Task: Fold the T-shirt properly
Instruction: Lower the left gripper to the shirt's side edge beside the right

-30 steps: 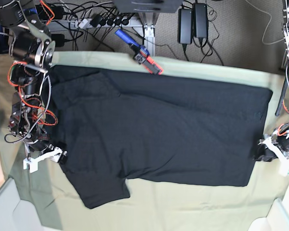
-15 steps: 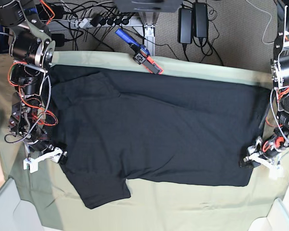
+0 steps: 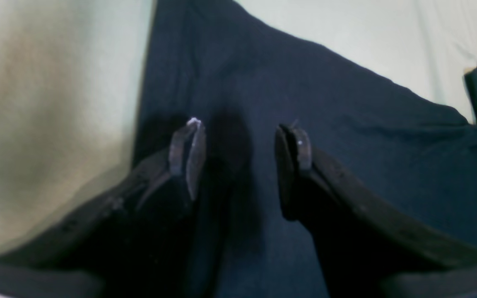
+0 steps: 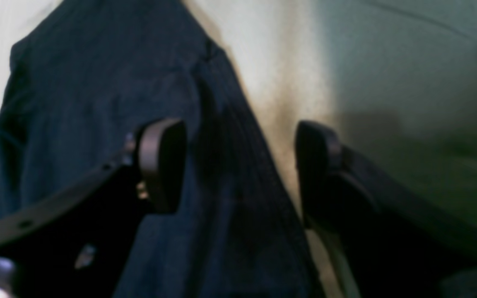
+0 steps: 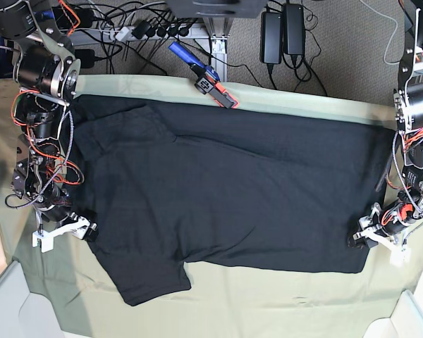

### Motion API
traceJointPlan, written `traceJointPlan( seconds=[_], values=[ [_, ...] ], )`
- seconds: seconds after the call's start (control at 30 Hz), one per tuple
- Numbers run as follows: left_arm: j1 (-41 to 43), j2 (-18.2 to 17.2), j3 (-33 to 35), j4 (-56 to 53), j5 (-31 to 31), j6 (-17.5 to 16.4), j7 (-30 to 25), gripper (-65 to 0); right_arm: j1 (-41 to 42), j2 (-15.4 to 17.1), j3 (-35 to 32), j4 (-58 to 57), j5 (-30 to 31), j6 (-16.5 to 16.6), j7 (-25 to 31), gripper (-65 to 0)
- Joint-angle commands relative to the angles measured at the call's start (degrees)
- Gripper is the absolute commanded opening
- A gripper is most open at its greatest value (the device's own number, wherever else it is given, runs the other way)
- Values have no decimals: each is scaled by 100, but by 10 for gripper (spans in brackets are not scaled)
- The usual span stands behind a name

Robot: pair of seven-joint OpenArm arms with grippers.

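The black T-shirt [image 5: 233, 190] lies spread flat, plain side up, on the pale green table cloth [image 5: 268, 303], with one sleeve sticking out at the front left. My left gripper [image 5: 363, 239] is at the shirt's front right corner. In the left wrist view it [image 3: 240, 145] is open, both fingers over the black fabric [image 3: 346, 124]. My right gripper [image 5: 84, 229] is at the shirt's left edge. In the right wrist view it [image 4: 240, 161] is open and straddles the shirt's edge [image 4: 97, 82], one finger over fabric, one over cloth [image 4: 387, 62].
A red and blue tool [image 5: 208, 81] lies at the cloth's back edge. Power bricks and cables [image 5: 282, 32] lie on the floor behind. White bin corners show at front left [image 5: 14, 303] and front right [image 5: 409, 317].
My left gripper has moved leftwards and a little towards the front, onto the shirt's front right corner. The right arm has barely moved.
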Motion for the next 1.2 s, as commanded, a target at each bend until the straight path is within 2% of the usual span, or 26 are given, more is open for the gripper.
traceJointPlan(
  seconds=[0.0, 0.47, 0.7, 1.07, 1.17],
  values=[
    [-214, -81, -20, 76, -107, -68, -50, -347, 122, 7, 0, 48, 74, 267, -144, -237],
    [-210, -83, -20, 76, -101, -70, -11, -347, 122, -208, 0, 236, 131, 323, -151, -237],
    [-157, -79, -20, 76, -103, -92, -15, -347, 122, -302, 0, 533, 133, 323, -385, -237],
    [-153, -81, -20, 76, -107, -90, -17, -349, 122, -302, 0, 608, 133, 323, -387, -237],
    [-153, -83, -20, 76, -107, -90, -17, -447, 122, -302, 0, 608, 131, 323, -387, -239]
  ],
)
